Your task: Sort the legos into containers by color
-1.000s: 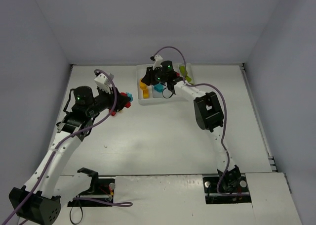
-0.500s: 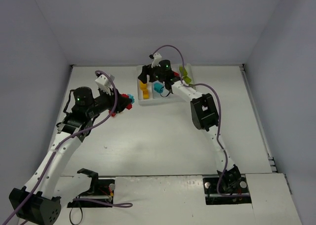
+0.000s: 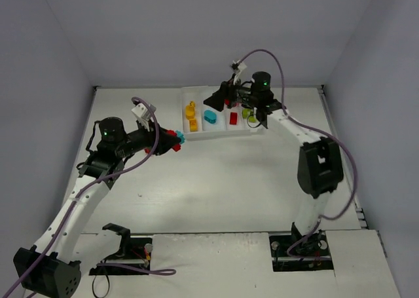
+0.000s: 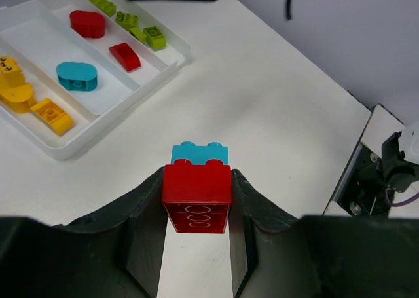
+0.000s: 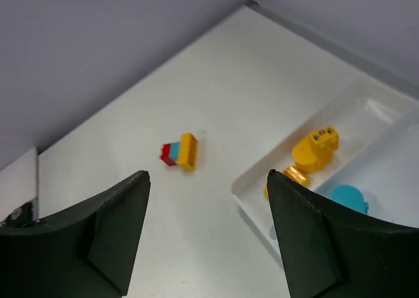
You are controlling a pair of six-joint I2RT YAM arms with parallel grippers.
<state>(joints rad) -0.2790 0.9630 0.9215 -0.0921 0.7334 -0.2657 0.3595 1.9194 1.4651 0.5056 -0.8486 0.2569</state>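
Two bricks, a red brick (image 4: 196, 188) with a cyan brick (image 4: 200, 154) plugged onto its far side, are clamped in the left gripper (image 4: 197, 209). They hang over the worktop (image 4: 275, 114) just beside the tray (image 4: 131, 96), off the corner at its yellow end and not yet above any compartment.

The pair mixes colours, so dropping it whole would spoil a lane. The sound way, I judge, is to bring it within reach of the right gripper (image 5: 206, 180), whose fingers stand apart and empty above the tray. That gripper can close on the exposed cyan brick and pull straight along the stud axis while the left holds the red flanks. Twisting could pop both loose. Cyan then belongs in the second lane from the yellow end, and red in the third.

Both held bricks are glossy and hard-edged. Two studs show on the cyan one and three pale rings on the red face; whether another brick hides beneath it is hard to tell.

A three-colour stack (image 5: 179, 152) lies on its side on the worktop, apart from the tray, off its yellow end.
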